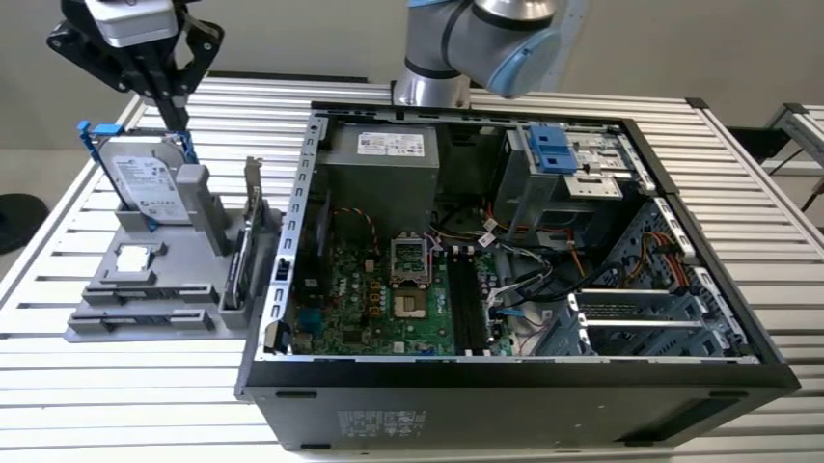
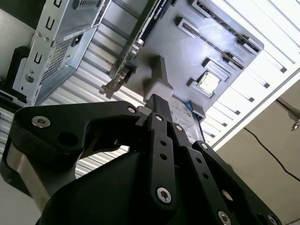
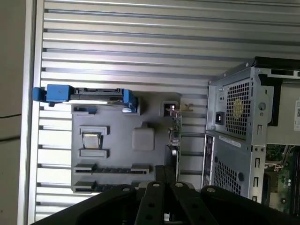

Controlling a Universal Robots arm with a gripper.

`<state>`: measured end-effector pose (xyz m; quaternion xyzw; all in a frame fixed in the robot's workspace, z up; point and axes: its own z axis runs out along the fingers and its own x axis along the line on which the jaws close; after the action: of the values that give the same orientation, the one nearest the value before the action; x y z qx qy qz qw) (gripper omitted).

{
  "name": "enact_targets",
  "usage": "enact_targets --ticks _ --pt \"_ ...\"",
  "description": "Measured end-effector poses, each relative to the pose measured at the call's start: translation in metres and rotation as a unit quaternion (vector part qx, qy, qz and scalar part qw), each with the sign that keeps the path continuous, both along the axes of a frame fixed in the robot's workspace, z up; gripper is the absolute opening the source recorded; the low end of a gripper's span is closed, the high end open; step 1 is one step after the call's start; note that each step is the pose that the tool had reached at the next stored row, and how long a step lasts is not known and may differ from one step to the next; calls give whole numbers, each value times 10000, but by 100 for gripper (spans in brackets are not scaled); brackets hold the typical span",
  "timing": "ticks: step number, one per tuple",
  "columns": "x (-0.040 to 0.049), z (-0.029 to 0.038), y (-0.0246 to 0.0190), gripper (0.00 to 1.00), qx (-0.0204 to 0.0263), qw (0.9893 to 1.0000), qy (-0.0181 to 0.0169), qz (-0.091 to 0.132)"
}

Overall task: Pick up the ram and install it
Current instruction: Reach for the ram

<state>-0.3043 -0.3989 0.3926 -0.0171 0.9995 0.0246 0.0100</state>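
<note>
The ram (image 1: 145, 289) is not yet picked up: it stands on edge in a long slot at the near end of the grey tray (image 1: 96, 328), on the counter (image 1: 129, 405) beside the open computer case (image 1: 515, 395). The gripper (image 1: 172, 116) hangs above the far end of that tray, over the hard drive (image 1: 145, 183), with its fingers drawn together and nothing between them. Judging by this, both the pickup and the install are left, and the board's memory slots (image 1: 470, 299) look unfilled.
</note>
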Motion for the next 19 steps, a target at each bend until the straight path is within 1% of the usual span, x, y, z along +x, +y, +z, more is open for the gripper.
enact_targets --ticks 10,19 --pt "-206 0 0 0 0 10000 0 33" --pt "-410 0 0 0 0 10000 0 60"
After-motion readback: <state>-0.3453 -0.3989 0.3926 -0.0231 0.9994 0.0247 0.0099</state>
